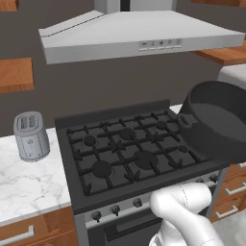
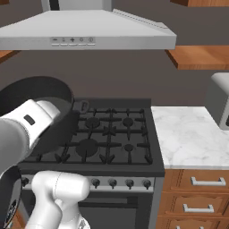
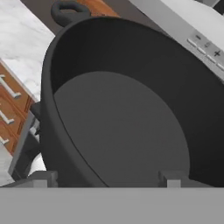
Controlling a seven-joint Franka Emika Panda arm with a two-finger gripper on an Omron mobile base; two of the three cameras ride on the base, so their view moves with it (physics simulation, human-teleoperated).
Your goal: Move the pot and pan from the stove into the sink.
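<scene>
Step in hand: the carry of the pot point(image 1: 218, 122), judged from how it hangs tilted in the air off the stove point(image 1: 129, 153), at the right edge of the left base view and the left of the right base view.
Pincer: the gripper point(image 3: 105, 178) sits at the bottom of the hand view, one tip outside the pot's wall and one inside, so it is closed on the near wall, jaws standing wide.
Pot: dark grey, straight-sided, its open mouth tipped toward the hand camera; one small loop handle shows at the upper left of the hand view.
Stove: its grates are bare in both base views, lower middle of each frame; the pan cannot be made out anywhere.
Sink: cannot be placed from these views.
Surroundings: a toaster point(image 1: 31, 136) on the marble counter point(image 1: 29, 187), left of the left base view; a range hood point(image 1: 139, 36) along the top.
Next move, as judged: take the pot to the basin, level it, lower it inside, then spread the jaws.
Risk: a grip on one wall could let the pot swing.
</scene>
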